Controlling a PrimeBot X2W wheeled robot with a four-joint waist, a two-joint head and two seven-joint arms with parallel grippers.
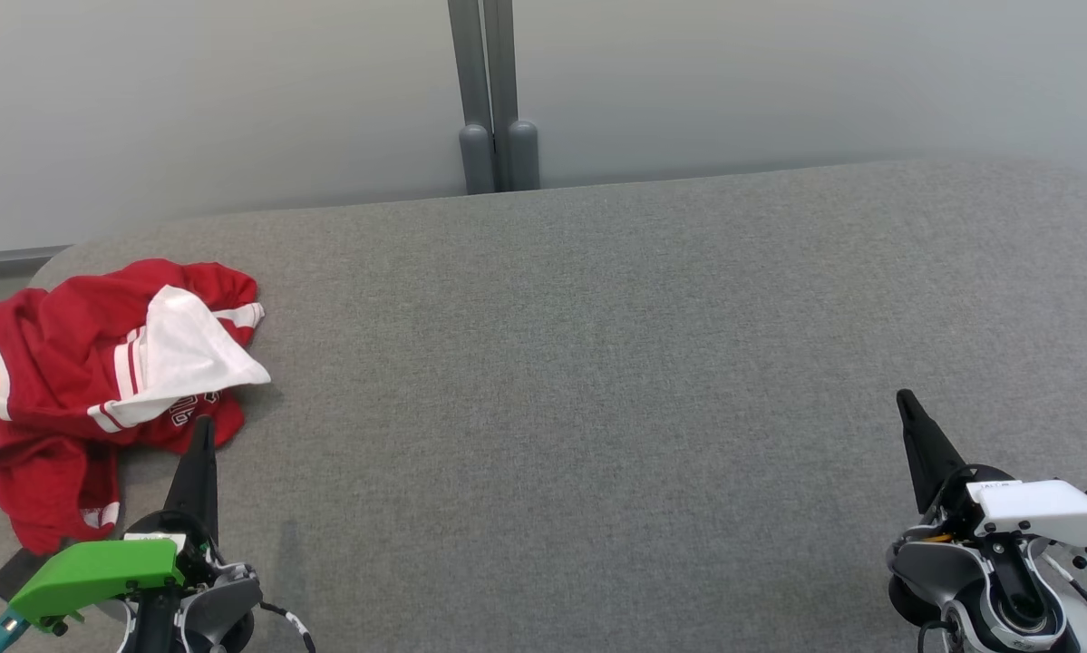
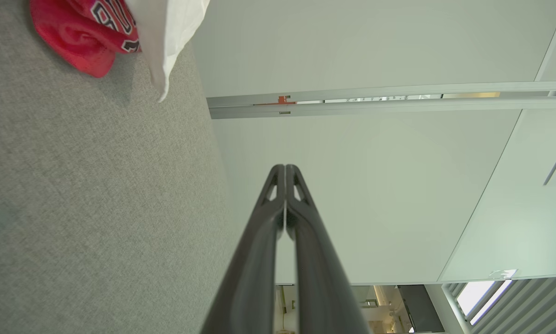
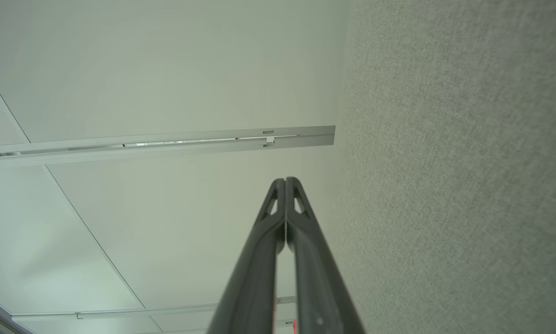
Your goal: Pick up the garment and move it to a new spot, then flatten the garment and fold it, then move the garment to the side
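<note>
The garment (image 1: 72, 363) is a red jersey with white trim and a white lining turned out, lying crumpled at the far left of the grey table (image 1: 597, 381). A corner of the garment (image 2: 87, 37) also appears at the top left of the left wrist view, with dark lettering on it. My left gripper (image 1: 203, 426) is shut and empty, its tip over the jersey's lower right part; whether it touches the cloth I cannot tell. Far over at the lower right, my right gripper (image 1: 903, 397) hovers shut and empty. Both wrist views show the fingers pressed together, left gripper (image 2: 285, 167), right gripper (image 3: 285, 180).
The grey felt-covered table has a rounded far edge (image 1: 543, 190) against a pale wall. A grey post (image 1: 493, 91) rises behind the table's middle.
</note>
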